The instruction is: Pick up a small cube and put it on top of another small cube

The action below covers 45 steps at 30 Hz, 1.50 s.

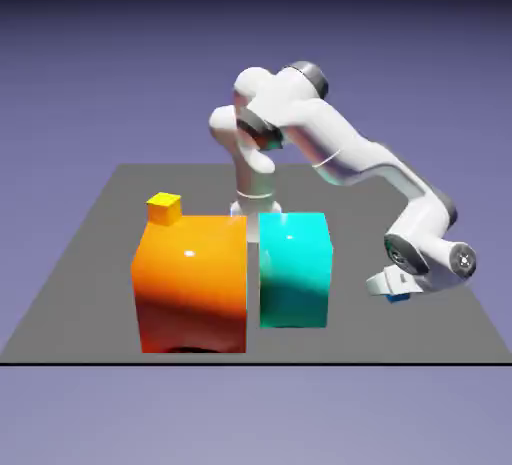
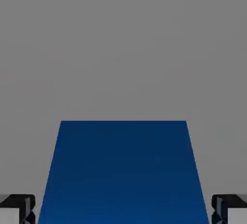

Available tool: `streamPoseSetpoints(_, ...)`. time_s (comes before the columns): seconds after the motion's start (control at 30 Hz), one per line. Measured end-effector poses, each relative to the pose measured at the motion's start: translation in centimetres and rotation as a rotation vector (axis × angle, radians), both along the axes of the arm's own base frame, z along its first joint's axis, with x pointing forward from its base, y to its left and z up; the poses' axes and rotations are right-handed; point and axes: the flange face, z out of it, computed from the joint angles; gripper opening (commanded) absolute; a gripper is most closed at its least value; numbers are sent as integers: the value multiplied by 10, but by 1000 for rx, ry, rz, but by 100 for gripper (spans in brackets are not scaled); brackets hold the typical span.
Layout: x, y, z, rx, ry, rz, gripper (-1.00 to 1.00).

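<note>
The small blue cube [image 1: 398, 297] lies on the grey table [image 1: 110, 253] at the exterior view's right, mostly covered by the hand. My gripper [image 1: 392, 290] is down at the table there and open around it. The hand view shows the blue cube [image 2: 123, 175] large between the two fingertips [image 2: 17, 210], with a narrow gap to each of them, with my gripper [image 2: 123, 214] around its near end. The small yellow-orange cube [image 1: 164, 208] shows at the back left corner of the big orange block, its lower part hidden behind that block.
A big glossy orange block [image 1: 190, 283] and a big cyan block [image 1: 295, 268] stand side by side mid-table, between the two small cubes. The table's front edge [image 1: 250, 361] runs just before them. The arm arches over from the far side to the right.
</note>
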Motion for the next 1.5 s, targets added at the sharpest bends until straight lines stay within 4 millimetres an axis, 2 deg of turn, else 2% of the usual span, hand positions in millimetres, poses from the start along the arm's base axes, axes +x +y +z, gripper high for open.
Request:
streamPoseSetpoints(0.07,20,6,33,0,0,0,-100)
streamPoseSetpoints(0.1,19,9,46,19,-11,28,-100)
streamPoseSetpoints(0.23,-12,15,86,122,-83,222,-100)
streamPoseSetpoints(0.33,-38,16,109,179,-130,377,-100)
streamPoseSetpoints(0.43,-66,13,125,218,-169,538,-100)
streamPoseSetpoints(0.57,-104,3,136,241,-203,758,-100)
streamPoseSetpoints(0.7,-139,-14,137,231,-212,979,-100)
streamPoseSetpoints(0.87,-179,-44,125,177,-177,1256,-100)
streamPoseSetpoints(1.07,-205,-102,101,56,-62,1530,-100)
streamPoseSetpoints(1.13,-211,-125,93,6,-4,1611,-100)
streamPoseSetpoints(1.23,-210,-129,89,0,7,1614,-100)
streamPoseSetpoints(1.5,-201,-149,59,-7,22,1610,-100)
